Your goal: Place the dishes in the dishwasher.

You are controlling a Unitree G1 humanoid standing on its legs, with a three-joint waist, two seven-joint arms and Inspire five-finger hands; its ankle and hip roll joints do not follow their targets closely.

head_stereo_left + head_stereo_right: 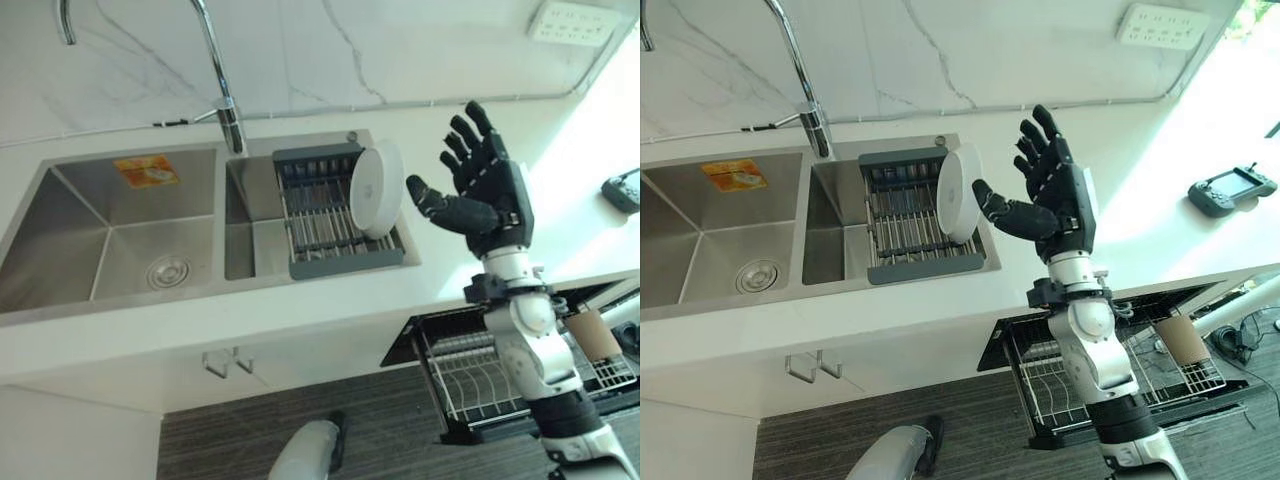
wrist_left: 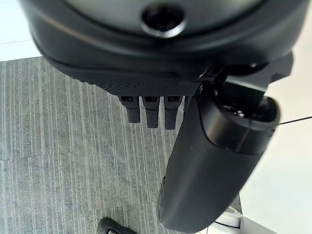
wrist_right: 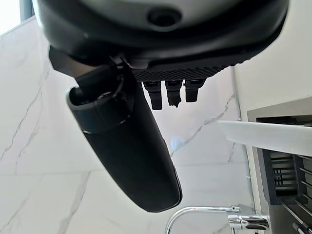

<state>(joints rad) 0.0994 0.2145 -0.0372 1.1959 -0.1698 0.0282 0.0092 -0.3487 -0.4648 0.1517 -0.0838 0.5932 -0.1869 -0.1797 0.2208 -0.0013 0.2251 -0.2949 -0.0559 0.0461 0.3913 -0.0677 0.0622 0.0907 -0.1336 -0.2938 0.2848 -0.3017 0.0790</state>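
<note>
A white plate (image 1: 375,190) stands on edge at the right end of the grey drying rack (image 1: 320,262) in the sink's right basin. My right hand (image 1: 495,190) is raised just to the right of the plate, open, with fingers spread and the thumb reaching toward the plate without touching it. The right wrist view shows the plate's rim (image 3: 273,136) past the straight fingers (image 3: 168,95). The dishwasher's wire rack (image 1: 470,385) is pulled out below the counter at lower right. My left hand (image 2: 146,73) hangs low over the floor, open and holding nothing.
The left sink basin (image 1: 110,230) has a drain and an orange sticker. A tall faucet (image 1: 225,100) rises behind the divider. A brown cup (image 1: 598,335) lies in the dishwasher rack. A black controller (image 1: 1230,188) rests on the counter at far right.
</note>
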